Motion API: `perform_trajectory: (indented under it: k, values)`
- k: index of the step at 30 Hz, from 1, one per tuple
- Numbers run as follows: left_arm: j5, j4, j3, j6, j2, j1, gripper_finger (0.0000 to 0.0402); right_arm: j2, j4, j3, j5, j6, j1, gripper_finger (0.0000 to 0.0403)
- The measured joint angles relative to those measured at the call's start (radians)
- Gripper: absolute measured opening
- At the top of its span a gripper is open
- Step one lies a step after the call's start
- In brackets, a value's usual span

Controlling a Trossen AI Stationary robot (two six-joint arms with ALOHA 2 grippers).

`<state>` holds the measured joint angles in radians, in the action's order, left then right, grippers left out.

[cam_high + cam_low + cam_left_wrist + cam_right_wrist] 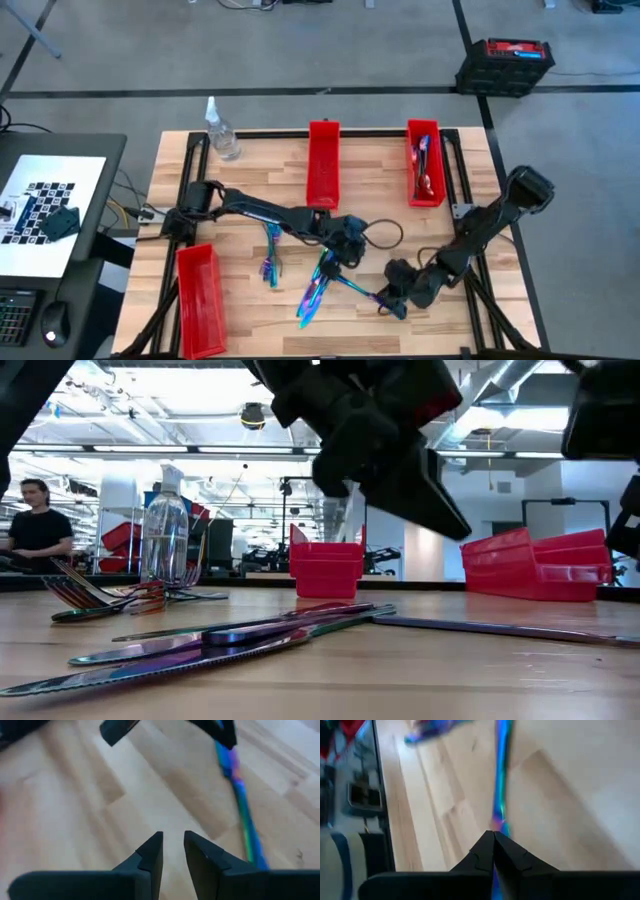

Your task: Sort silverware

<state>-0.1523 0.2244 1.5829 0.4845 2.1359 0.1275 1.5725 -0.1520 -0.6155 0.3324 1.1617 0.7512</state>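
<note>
Several pieces of silverware lie unsorted low in the frame's centre, where the right hand pinches 1 piece. The left hand hovers narrowly open. Upper right, a red bin holds some.

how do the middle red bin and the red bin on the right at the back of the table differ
In the high view, the middle red bin shows only bare red floor, while the right red bin holds silverware. The middle red bin sits a little closer to the spray bottle; the right red bin lies by the table's right frame rail. Both are long, red, and set lengthwise at the table's far edge.
</note>
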Motion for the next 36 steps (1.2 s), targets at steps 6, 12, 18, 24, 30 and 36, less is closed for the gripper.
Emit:
perform_trajectory:
  k: [6, 12, 18, 24, 30, 36]
  values:
    - [-0.056, -0.009, 0.000, -0.111, 0.030, 0.020, 0.0063, 0.158, 0.163, -0.196, -0.034, -0.069, 0.033, 0.0000]
    - [-0.059, -0.017, 0.002, -0.112, 0.079, 0.040, 0.0062, 0.226, 0.206, -0.241, -0.034, -0.002, 0.055, 0.0000]
    - [-0.061, -0.015, 0.003, -0.151, 0.133, 0.063, 0.0062, 0.228, 0.265, -0.244, -0.031, 0.043, 0.059, 0.0000]
    - [-0.054, -0.019, 0.004, -0.179, 0.137, 0.082, 0.0062, 0.224, 0.361, -0.246, -0.043, 0.045, 0.028, 0.0000]
    - [-0.057, -0.024, 0.004, -0.222, 0.139, 0.090, 0.0062, 0.223, 0.429, -0.246, -0.039, 0.039, -0.016, 0.0000]
    - [-0.064, -0.064, 0.003, -0.221, 0.143, 0.108, 0.0062, 0.223, 0.460, -0.246, -0.031, -0.007, -0.069, 0.0000]
